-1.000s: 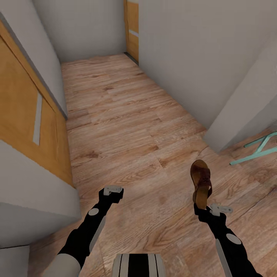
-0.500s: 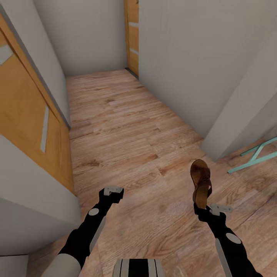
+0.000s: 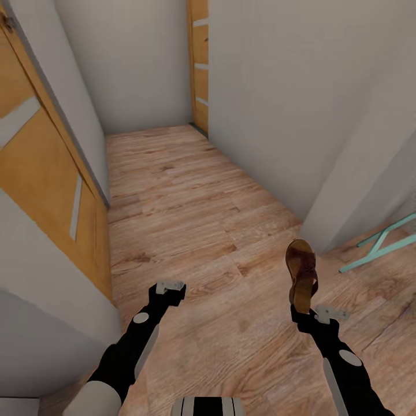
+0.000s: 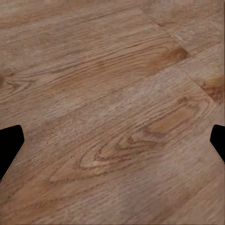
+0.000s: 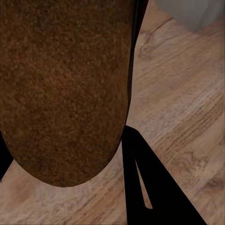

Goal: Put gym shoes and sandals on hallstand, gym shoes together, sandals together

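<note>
Right claw (image 3: 303, 312) clamps one sandal (image 3: 302, 275) by its heel, toe up, clear of the corridor floor (image 3: 190, 219) for carrying. Left claw (image 3: 169, 286) spread wide and empty, level with the sandal.

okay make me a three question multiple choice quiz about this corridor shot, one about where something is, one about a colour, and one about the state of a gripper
1. Where is the sandal?
A. Flat on the corridor floor
B. Held up by the right gripper
C. On a shelf

2. What colour are the door panels along the walls?
A. Orange-tan
B. Blue
C. Black

3. What state is the left gripper in?
A. Shut on a shoe
B. Shut on the sandal
C. Open, holding nothing

Answers:
1 B: the sandal stands toe-up from the right gripper, above the corridor floor.
2 A: the door panels are orange-tan with pale strips.
3 C: the left gripper has its fingertips wide apart over bare planks.
</note>
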